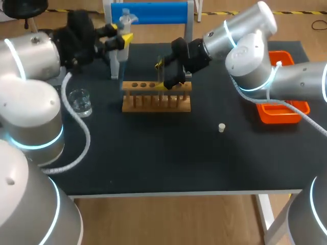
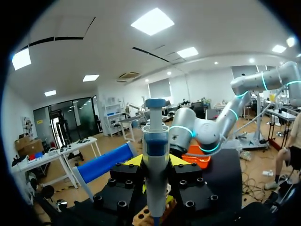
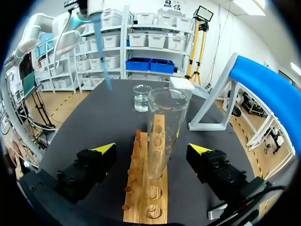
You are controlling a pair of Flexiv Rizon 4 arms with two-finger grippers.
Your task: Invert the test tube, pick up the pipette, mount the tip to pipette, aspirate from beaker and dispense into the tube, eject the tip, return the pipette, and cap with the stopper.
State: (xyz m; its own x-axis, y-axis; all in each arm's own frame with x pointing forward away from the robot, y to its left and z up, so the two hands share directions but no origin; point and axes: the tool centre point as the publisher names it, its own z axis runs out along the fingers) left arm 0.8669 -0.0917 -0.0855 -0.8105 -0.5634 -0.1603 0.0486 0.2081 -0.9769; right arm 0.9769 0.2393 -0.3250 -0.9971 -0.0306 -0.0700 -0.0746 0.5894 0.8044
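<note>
Pipette upright between fingers of left hand

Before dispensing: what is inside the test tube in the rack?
The test tube shows no liquid through its clear wall; its mouth is open. Its bottom, sunk into the wooden rack, is hidden.

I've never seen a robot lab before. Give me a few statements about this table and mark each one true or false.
1. The left claw grips the pipette. True.
2. The stopper sits in the test tube. False: it lies on the table, apart from the wooden rack.
3. The beaker stands in the orange tray. False: it stands on the table near the left arm.
4. The test tube stands upright in the wooden rack, between the open fingers of the right claw. True.
</note>
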